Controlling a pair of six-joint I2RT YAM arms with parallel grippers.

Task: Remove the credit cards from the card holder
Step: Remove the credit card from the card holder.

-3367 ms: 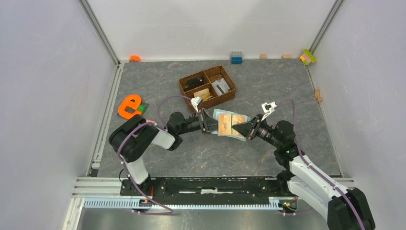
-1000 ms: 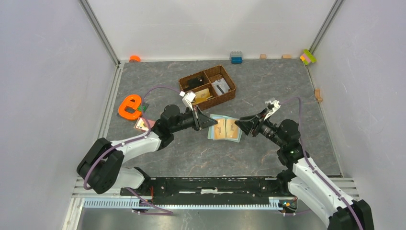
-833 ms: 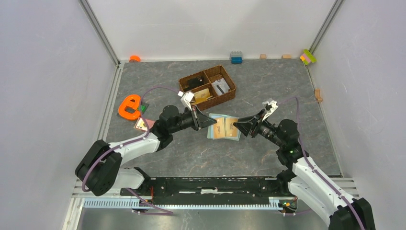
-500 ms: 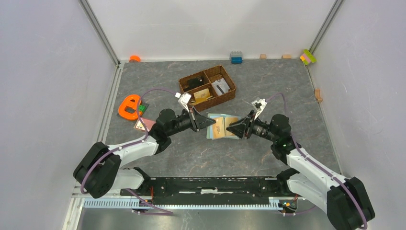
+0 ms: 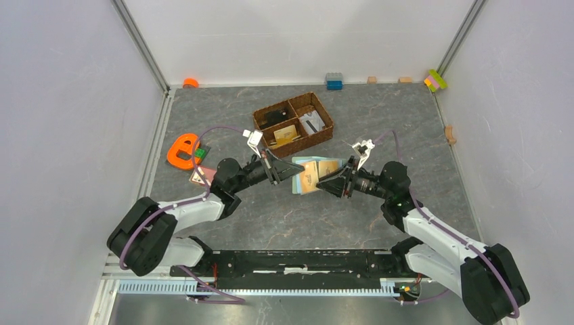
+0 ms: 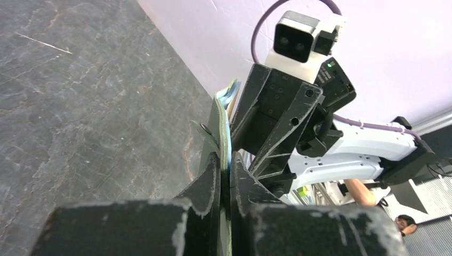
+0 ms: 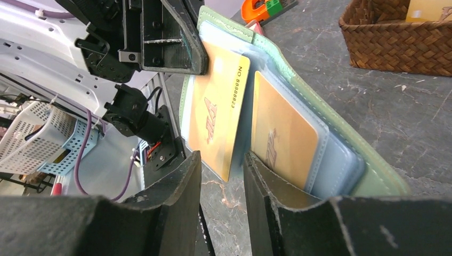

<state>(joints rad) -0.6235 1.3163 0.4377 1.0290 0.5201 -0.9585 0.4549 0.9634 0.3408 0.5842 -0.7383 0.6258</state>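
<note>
left hand [image 6: 224, 160]: I read it as clamped shut on the card holder [image 7: 341, 165], pinching one edge of the left panel. In the left wrist view the holder stands edge-on between the two fingers.
card holder: open, pale blue inside facing the right arm, green cover behind. It is held up at a tilt over the middle of the bench [image 5: 284, 217], between the two arms. Its far edge does not touch the bench.
loose credit card [image 7: 213, 120]: tan-orange, on the left panel. It is slid part-way out, so its lower end hangs past the holder's edge.
seated credit card [image 7: 280, 141]: tan-orange, on the right panel, with its lower part tucked behind the blue pocket.
right hand [image 7: 221, 160]: fingers part-way apart, with a clear gap between them. I see nothing gripped.
card to right hand: the lower corner of the loose credit card sits right at the gap between the right fingertips. The seated credit card lies just above the right-side finger. I cannot tell whether either finger touches a card.
hand to hand: the two hands face each other across the holder, close together but not touching.
pinkish-brown card [image 5: 202, 176]: flat on the bench beside the left arm, just below the orange letter e [image 5: 181, 150].
wicker basket [image 7: 394, 48]: on the bench behind the holder, apart from it.
</note>
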